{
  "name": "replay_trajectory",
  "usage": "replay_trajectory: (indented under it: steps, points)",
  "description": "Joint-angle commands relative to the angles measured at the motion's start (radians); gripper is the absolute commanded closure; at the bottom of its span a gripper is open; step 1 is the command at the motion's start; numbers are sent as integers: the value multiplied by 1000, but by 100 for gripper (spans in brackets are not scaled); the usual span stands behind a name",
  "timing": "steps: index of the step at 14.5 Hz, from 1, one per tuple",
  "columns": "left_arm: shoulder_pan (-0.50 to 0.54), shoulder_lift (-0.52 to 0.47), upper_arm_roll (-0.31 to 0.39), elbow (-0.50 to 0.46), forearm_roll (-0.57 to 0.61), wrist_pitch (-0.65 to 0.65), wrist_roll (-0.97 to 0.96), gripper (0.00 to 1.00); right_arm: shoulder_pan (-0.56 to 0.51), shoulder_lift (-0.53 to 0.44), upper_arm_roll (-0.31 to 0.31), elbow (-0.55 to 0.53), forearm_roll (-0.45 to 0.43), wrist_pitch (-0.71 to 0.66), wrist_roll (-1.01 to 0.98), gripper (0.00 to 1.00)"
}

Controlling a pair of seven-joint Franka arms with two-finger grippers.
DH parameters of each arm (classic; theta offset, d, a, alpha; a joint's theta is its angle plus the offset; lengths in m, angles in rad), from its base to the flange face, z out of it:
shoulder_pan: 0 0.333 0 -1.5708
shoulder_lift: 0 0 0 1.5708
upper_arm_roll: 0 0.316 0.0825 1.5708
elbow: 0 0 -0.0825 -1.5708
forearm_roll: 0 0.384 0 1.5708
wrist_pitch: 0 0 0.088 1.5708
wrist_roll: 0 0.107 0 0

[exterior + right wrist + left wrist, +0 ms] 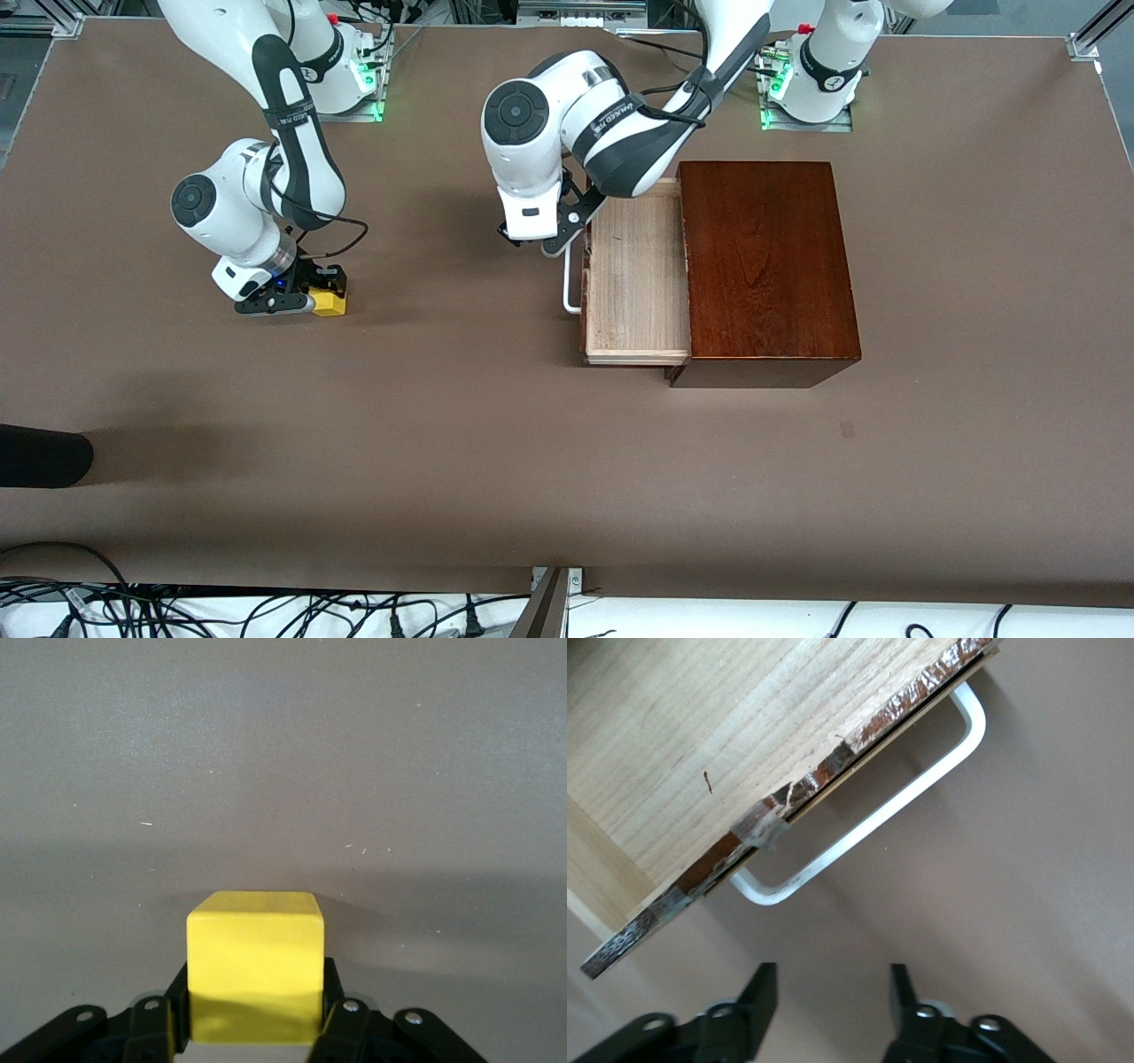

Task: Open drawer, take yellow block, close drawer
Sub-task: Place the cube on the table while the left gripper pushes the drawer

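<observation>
Drawer: the pale light-wood tray with a dark reddish-brown front [636, 283] stands pulled well out of the dark glossy reddish-brown wooden box [766, 266], toward the right arm's end of the counter [532, 461]; the tray looks empty.

Handle: the white loop handle [571, 283] juts from the drawer front; in the left wrist view the handle [868, 819] lies just ahead of the fingertips, not touching them.

Left hand: the left hand [542, 241] hovers just beside the handle's end that is farther from the front camera, its fingers [764, 992] spread apart and holding nothing.

Right hand: the right hand [306, 299] is low over the counter toward the right arm's end, closed onto the small bright yellow cube [330, 303]; the right wrist view shows the cube [255, 966] pinched between both fingers.

Block: out of the drawer, well apart from the box, in the right hand's grip (whether it rests on the counter I cannot tell).

Step in hand: closing the drawer, as I judge it.

Doing it well: press squarely on the drawer front or handle, pushing straight along the tray's travel, so the tray does not skew or shove the box along the counter.

Writing: light lettering on the arms' wrist bands is too small to read.
</observation>
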Motion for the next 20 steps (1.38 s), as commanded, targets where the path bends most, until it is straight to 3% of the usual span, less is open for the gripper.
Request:
replay_trajectory:
  steps: [1, 3, 6, 9, 12, 16, 20]
  points:
    - [-6, 45, 3, 40, -4, 3, -42, 100, 2, 10, 1, 16, 31, 6, -26, 66]
    - [-6, 59, 6, 36, -4, 25, -104, 100, 0, 12, -1, 16, 31, 6, -32, 0]
    - [-8, 85, 40, 36, 1, 48, -142, 100, 0, 1, -10, 18, 32, -11, -34, 0]
    - [-8, 87, 75, 32, 22, 39, -141, 100, 2, -18, -58, 51, 25, -101, -34, 0]
    - [-23, 87, 74, 23, 139, 10, -142, 100, 3, -8, -113, 154, 2, -259, -26, 0]
    - [-23, 79, 74, 22, 214, -58, -136, 100, 3, -10, -156, 264, -90, -384, 38, 0]
    - [-20, 55, 62, -10, 262, -118, -109, 100, -4, -4, -180, 442, -169, -560, 102, 0]
